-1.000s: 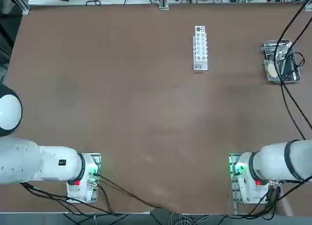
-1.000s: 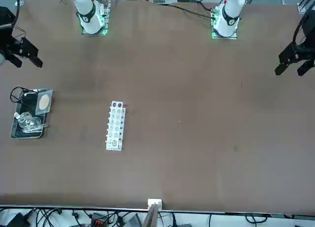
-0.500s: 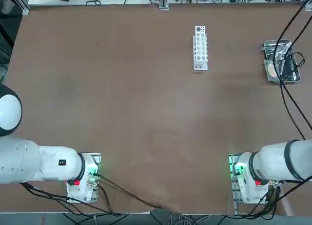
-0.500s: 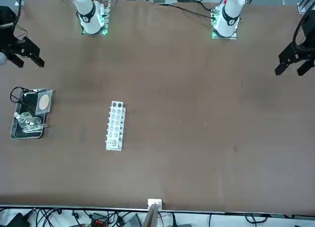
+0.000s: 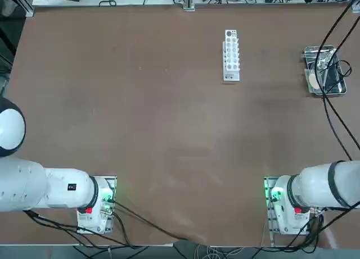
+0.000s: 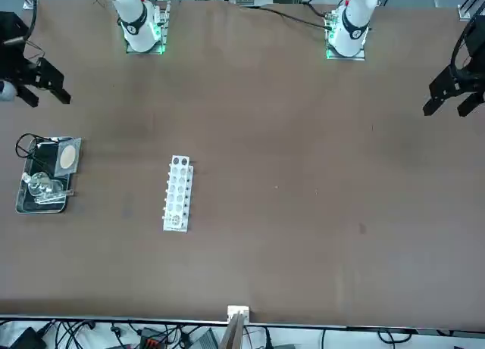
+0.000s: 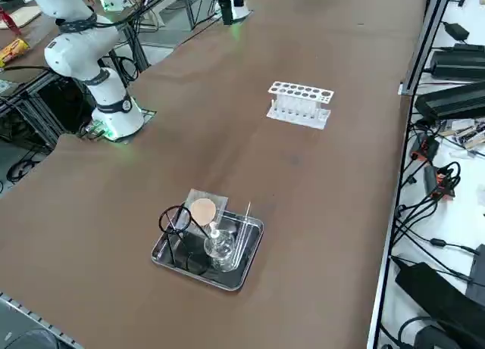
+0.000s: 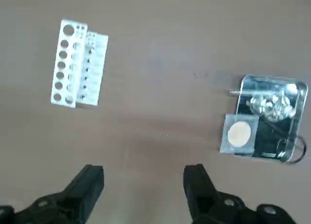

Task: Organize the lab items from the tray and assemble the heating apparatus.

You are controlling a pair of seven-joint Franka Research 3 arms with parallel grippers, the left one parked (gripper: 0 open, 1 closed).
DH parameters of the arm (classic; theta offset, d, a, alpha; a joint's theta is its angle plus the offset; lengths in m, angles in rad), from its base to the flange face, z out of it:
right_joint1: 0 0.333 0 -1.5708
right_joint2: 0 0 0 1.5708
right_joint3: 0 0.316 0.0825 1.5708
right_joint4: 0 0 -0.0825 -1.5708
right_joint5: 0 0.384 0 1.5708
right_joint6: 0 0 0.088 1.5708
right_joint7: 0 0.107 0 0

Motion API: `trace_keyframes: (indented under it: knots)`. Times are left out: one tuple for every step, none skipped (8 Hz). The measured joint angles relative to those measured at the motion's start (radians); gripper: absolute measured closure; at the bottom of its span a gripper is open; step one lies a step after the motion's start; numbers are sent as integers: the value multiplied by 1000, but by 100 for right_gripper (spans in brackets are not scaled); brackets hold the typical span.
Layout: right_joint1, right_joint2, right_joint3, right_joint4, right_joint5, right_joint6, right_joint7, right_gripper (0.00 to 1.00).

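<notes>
**A:** So what's the setup looking like?

**B:** Small shiny metal tray [image 7: 241, 272] with a raised rim and dark reflective bottom, sitting near the table edge on the robot's right, far side. Everything's in it: a clear glass burner [image 7: 220, 245] upright in the middle, a thin black wire ring stand [image 7: 176, 221] at one end, and a square grey mesh [image 7: 203, 210] with a tan round centre, which leans partly over the tray's rim. There's also a thin clear rod [image 7: 243, 232] lying beside the burner.

**A:** Anything around it or in the way?

**B:** Just a white test tube rack [image 7: 300, 104] with rows of holes, well apart from the tray on the brown table [image 7: 114, 205]. Bare tabletop between them.

**A:** And the arm?

**B:** The right gripper [image 8: 143, 182] hangs high above the table, pointing down, well clear of the tray. Black fingers [image 8: 197, 182] spread wide, nothing between them. In the front view it's at the left edge [image 6: 42, 84], up-picture from the tray.
</notes>
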Motion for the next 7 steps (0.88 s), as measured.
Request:
trace_keyframes:
  knots:
    - [-22,22,-5,-1,0,14,-119,0]
    - [-45,52,-8,-2,0,42,-220,0]
    - [-67,85,-10,-2,0,76,-305,0]
    - [-88,117,-10,-2,0,114,-391,0]
    - [-109,148,-11,-3,0,147,-478,0]
    - [-132,181,-11,-4,0,181,-568,0]
    - [-155,214,-11,-4,14,216,-639,0]
